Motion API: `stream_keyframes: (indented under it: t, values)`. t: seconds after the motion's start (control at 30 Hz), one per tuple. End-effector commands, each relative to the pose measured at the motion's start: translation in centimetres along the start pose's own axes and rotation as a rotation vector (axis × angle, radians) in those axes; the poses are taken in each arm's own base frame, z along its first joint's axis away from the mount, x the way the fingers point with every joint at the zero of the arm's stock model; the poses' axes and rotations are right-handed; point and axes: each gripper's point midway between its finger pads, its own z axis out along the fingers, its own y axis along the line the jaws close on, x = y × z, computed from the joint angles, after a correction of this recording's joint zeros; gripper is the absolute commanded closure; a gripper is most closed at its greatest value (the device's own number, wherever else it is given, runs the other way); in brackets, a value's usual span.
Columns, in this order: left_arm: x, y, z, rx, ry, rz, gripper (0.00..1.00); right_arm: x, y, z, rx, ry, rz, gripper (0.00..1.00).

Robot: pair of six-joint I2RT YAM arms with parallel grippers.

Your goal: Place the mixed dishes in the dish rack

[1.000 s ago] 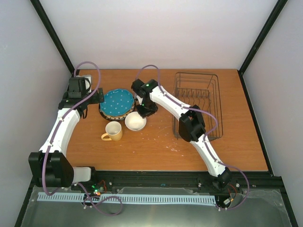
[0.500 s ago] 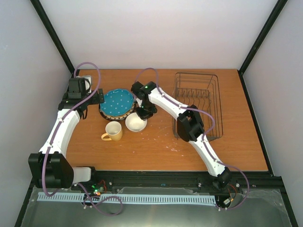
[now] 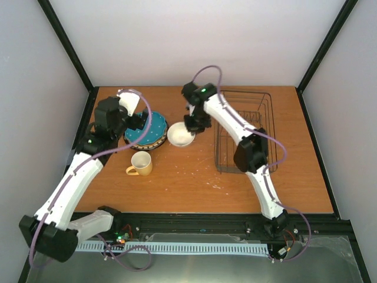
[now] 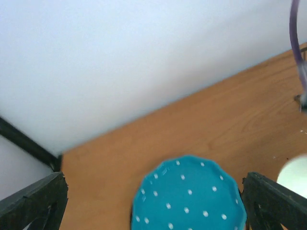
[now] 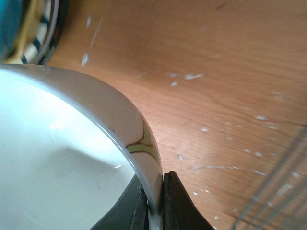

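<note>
A: A wooden table (image 3: 294, 177) between white walls (image 3: 194, 41). Is anything in the dish rack (image 3: 253, 92) yet?
B: Nothing that I can see; its prongs stand bare. I'd judge the loading is only at its first piece.
A: Which piece?
B: The cream bowl (image 5: 57, 158), between the teal plate (image 4: 189, 196) and the rack. The right gripper (image 5: 154, 201) pinches its rim, one finger on either side. Whether it is off the wood I cannot tell.
A: And the rest?
B: The teal plate tops a striped-rim plate (image 3: 144, 143), with the left gripper (image 4: 153, 203) spread wide above. The yellow mug (image 3: 141, 163) stands nearby, nothing in it
</note>
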Motion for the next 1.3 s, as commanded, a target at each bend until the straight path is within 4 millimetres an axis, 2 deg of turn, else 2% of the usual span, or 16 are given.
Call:
stream_keyframes:
  t: [0.0, 0.13, 0.23, 0.33, 0.4, 0.43, 0.53, 0.63, 0.77, 0.9, 1.1, 1.27]
  values:
    - [-2.8, -0.3, -2.6, -0.118, -0.171, 0.342, 0.00, -1.1, -1.6, -8.8, -0.102, -0.156, 0.151, 0.97]
    - [-3.5, -3.1, -4.5, -0.105, -0.283, 0.487, 0.00, -1.8, -2.5, -11.4, -0.139, -0.215, 0.188, 0.97]
    - [-4.0, -4.2, -4.4, -0.022, -0.250, 0.348, 0.00, -2.1, -2.7, -13.6, -0.121, -0.288, 0.171, 0.97]
    - [-4.3, -6.7, -3.5, 0.096, -0.174, 0.279, 0.00, -1.2, -2.7, -13.9, -0.138, -0.271, 0.148, 0.97]
    - [-3.7, -8.8, -3.9, 0.070, -0.222, 0.411, 0.00, -0.7, -2.5, -13.7, -0.176, -0.239, 0.145, 0.97]
    - [-4.6, -9.7, -4.6, 0.023, -0.330, 0.489, 0.00, -0.6, -2.5, -13.7, -0.197, -0.228, 0.148, 0.97]
    - [-3.3, -11.8, -5.4, -0.003, -0.443, 0.711, 0.00, -1.1, -2.6, -14.5, -0.250, -0.236, 0.163, 0.97]
    - [-3.5, -12.2, -6.0, -0.023, -0.488, 0.784, 0.00, -1.5, -3.1, -15.8, -0.302, -0.252, 0.194, 0.97]
    - [-3.8, -12.0, -6.8, -0.120, -0.558, 0.891, 0.00, -1.1, -3.1, -16.4, -0.335, -0.247, 0.192, 0.97]
    - [-3.6, -13.1, -6.1, -0.124, -0.563, 0.950, 0.00, -0.3, -2.7, -16.4, -0.360, -0.224, 0.180, 0.97]
    - [-2.8, -16.0, -5.1, -0.070, -0.559, 0.999, 0.00, -0.2, -1.8, -16.7, -0.410, -0.213, 0.148, 0.97]
    - [-1.4, -16.9, -4.4, -0.041, -0.534, 1.027, 0.00, 0.0, -1.0, -17.2, -0.462, -0.205, 0.138, 0.97]
